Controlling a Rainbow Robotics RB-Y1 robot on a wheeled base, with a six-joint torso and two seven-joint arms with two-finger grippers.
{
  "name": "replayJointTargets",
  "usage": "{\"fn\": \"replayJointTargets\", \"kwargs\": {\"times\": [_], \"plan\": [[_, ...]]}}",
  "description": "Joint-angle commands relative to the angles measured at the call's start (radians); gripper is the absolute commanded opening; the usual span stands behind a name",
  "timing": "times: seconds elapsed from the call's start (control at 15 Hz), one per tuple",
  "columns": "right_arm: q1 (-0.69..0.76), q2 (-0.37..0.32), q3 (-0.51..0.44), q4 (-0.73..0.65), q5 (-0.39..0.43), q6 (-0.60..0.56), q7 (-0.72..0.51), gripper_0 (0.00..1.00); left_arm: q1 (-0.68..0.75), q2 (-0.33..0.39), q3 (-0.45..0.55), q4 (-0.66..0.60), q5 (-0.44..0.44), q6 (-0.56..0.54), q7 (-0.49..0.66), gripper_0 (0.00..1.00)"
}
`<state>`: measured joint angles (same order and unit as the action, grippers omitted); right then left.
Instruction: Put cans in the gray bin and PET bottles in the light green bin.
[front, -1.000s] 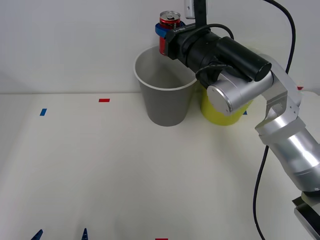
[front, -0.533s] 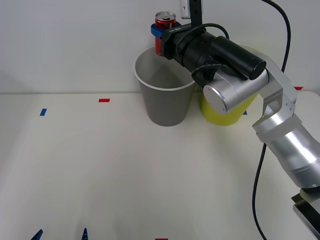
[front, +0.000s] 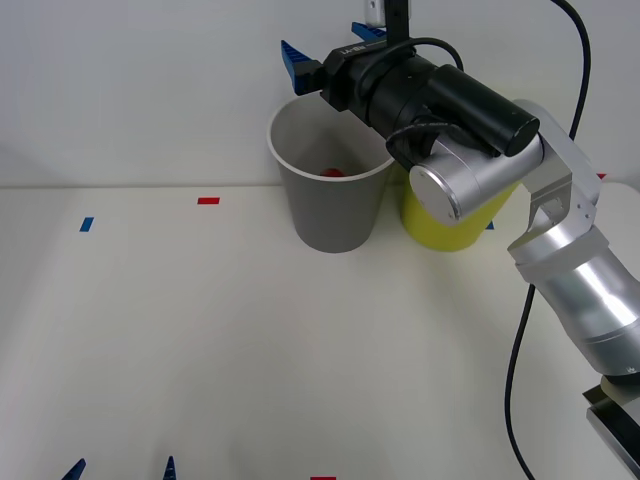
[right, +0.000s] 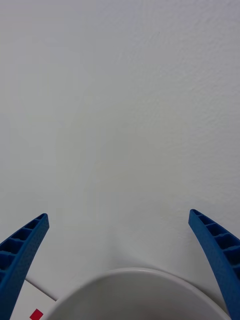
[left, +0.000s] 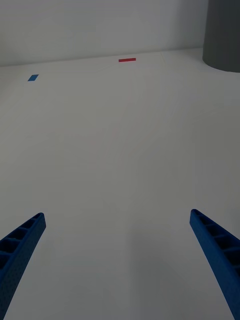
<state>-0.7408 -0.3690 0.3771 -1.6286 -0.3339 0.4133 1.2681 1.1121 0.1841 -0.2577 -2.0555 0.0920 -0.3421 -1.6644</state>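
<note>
The gray bin (front: 330, 205) stands at the back of the table by the wall. A bit of the red can (front: 333, 172) shows inside it, low against the far wall. My right gripper (front: 330, 45) hangs open just above the bin's back rim with nothing between its blue fingers. In the right wrist view the gripper (right: 117, 215) faces the wall, with the bin's white rim (right: 135, 274) below it. The light green bin (front: 445, 228) stands right of the gray one, mostly behind my right arm. My left gripper (front: 122, 468) waits open at the table's near edge. PET bottles are out of view.
Red tape marks (front: 208, 200) and a blue one (front: 86, 224) lie on the white table. A black cable (front: 520, 340) hangs beside my right arm. The left wrist view shows open table ahead and the gray bin's side (left: 222, 35).
My right gripper held the red can above the gray bin, then opened. The can has dropped into the bin.
</note>
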Motion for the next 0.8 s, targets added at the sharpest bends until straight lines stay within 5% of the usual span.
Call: {"fn": "replayJointTargets", "kwargs": {"times": [0.07,0.27,0.8], "plan": [[0.0,0.01,-0.05,-0.079,-0.008,0.117,0.016,1.0,0.0,0.0,0.0,0.0,0.0,0.0,0.0,1.0],[0.024,-0.008,-0.107,-0.244,-0.008,0.32,0.007,1.0,0.0,0.0,0.0,0.0,0.0,0.0,0.0,1.0],[0.471,-0.215,-0.25,-0.626,0.026,0.239,-0.016,1.0,0.0,0.0,0.0,0.0,0.0,0.0,0.0,1.0]]}}
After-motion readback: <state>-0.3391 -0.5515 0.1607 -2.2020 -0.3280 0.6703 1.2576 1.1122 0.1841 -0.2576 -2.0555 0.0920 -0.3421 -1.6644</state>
